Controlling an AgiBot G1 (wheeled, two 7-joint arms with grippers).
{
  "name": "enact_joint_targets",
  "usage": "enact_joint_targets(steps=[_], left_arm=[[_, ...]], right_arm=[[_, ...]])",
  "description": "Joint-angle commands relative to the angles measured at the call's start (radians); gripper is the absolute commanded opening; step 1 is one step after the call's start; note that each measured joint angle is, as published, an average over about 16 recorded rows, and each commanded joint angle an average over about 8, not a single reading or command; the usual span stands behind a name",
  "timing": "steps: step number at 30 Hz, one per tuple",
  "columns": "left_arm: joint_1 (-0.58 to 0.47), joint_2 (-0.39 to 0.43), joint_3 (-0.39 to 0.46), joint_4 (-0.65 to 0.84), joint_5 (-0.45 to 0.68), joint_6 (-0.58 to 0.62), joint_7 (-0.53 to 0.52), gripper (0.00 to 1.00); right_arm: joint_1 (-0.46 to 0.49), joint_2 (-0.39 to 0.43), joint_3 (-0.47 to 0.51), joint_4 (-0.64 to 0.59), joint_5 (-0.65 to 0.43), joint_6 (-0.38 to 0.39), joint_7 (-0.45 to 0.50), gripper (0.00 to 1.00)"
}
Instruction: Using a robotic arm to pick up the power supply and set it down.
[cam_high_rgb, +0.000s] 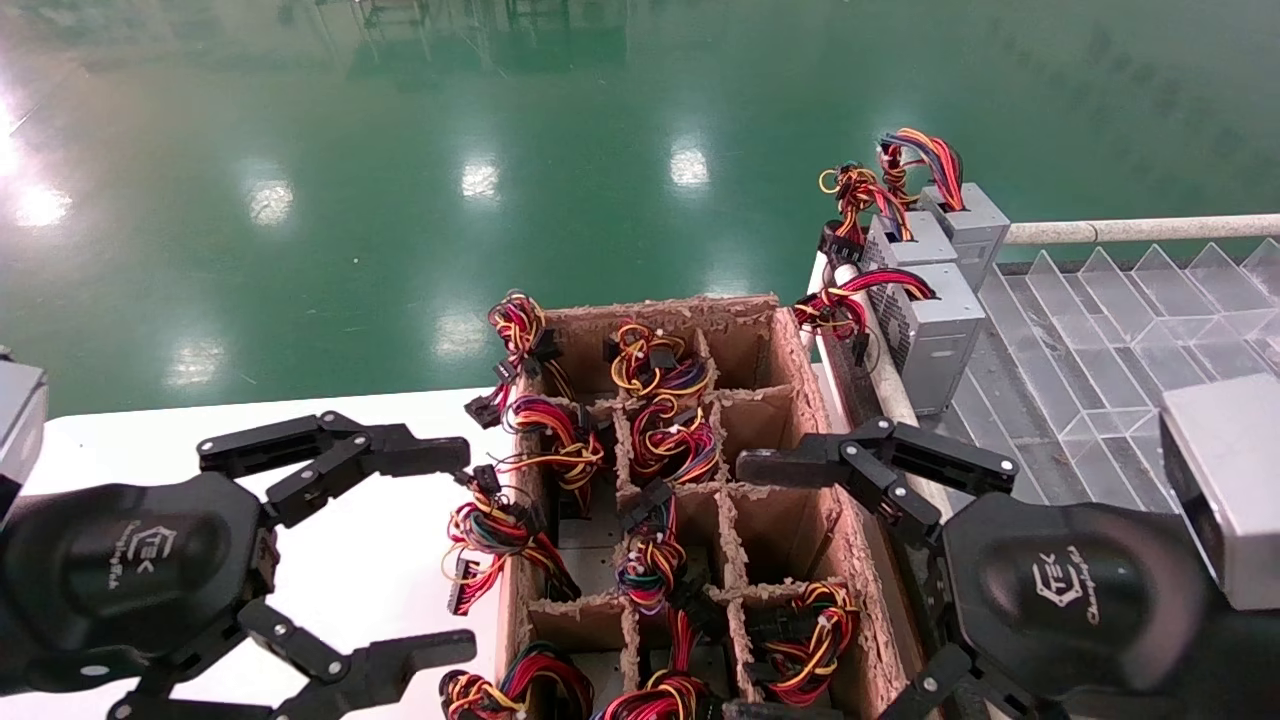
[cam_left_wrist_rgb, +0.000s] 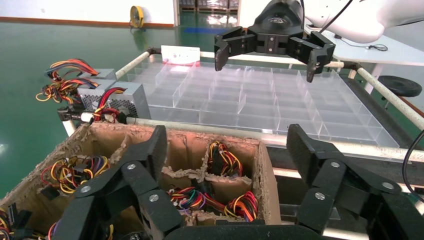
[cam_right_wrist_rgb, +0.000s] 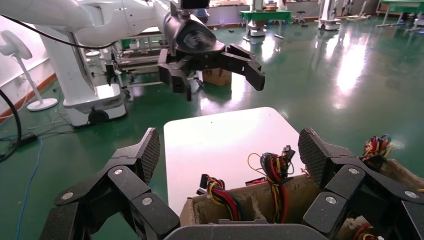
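While the cardboard box stood in the middle with its divider cells full of wire bundles, the left claw hung just left of it over the white worktop, its black fingers spread wide apart and holding nothing. Its lower links were cut off by the picture's edge. Inside the box, most metal bodies were hidden under red, yellow and orange wires, so single units were hard to tell apart. Over the box's right wall hovered the right claw, also spread open and empty; its lower finger was largely out of view. Beyond the box's far right corner, three grey units stood in a row at the edge of the clear divided tray. The power supply, farthest from the box, carried an arched band of red, orange and blue-purple wires, well apart from both claws.
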Motion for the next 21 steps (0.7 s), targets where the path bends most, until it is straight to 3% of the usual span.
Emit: enact_joint_targets(steps=[1,21], left_arm=[[0.000,0.000,0.000,0.000,0.000,0.000,0.000,1.00],[0.000,0.000,0.000,0.000,0.000,0.000,0.000,1.00]], right_arm=[[0.002,-0.002,0.000,-0.003,-0.004,0.004,0.000,1.00],[0.011,-0.008,-0.002,-0.013,-0.021,0.020,-0.002,1.00]])
